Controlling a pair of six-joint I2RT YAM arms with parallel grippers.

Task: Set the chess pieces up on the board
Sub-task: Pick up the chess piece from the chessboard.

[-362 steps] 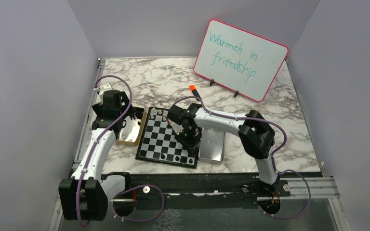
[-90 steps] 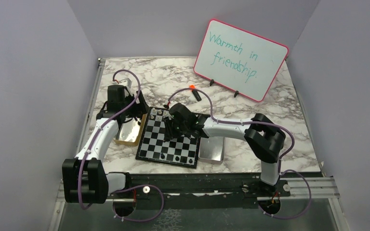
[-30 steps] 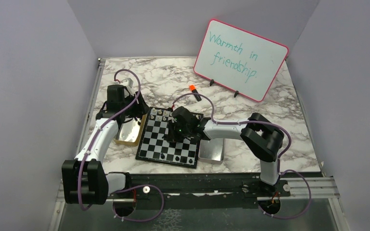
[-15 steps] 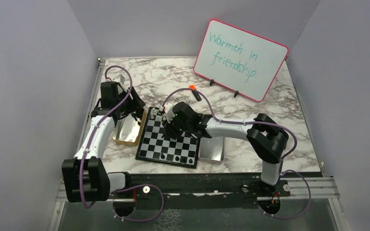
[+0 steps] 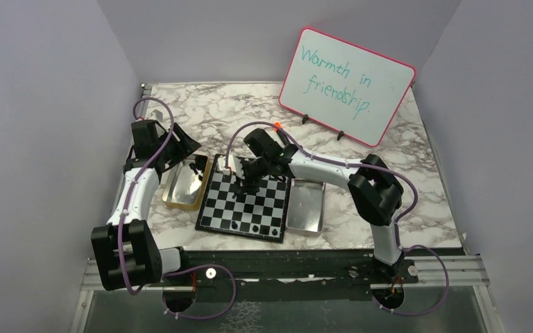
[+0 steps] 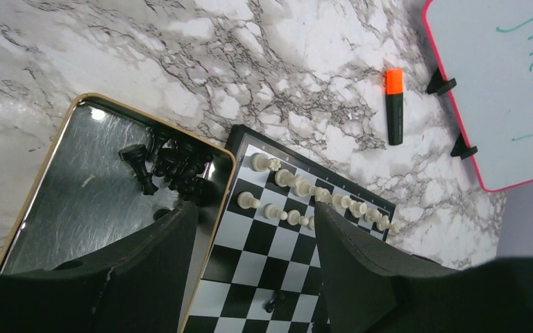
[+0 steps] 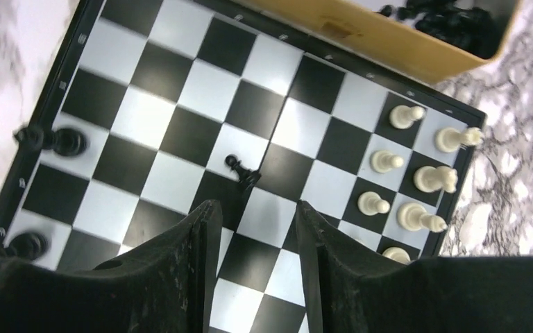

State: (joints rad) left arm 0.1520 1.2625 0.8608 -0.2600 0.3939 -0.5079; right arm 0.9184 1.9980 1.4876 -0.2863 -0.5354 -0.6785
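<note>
Tabletop with white-and-grey marble pattern (image 5: 215, 111): smooth, low sheen. Small square chessboard with black and silvery-white checks (image 7: 146, 118): glossy, pale squares throw glare. Gold-rimmed rectangular tray (image 6: 76, 208): brushed, mirror-bright metal floor. Rectangular silver metal tray (image 5: 307, 205): duller satin shine. Pale chess pieces (image 6: 284, 179): smooth, plastic-looking. Left gripper (image 6: 252, 208), fingers (image 6: 361, 263): matt black, faintly grainy. Pink-framed whiteboard (image 5: 347, 83): slick white face.

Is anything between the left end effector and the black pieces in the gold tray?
Nothing visible. The left end effector hangs open near the gold tray, and the black pieces lie uncovered in its corner.
</note>
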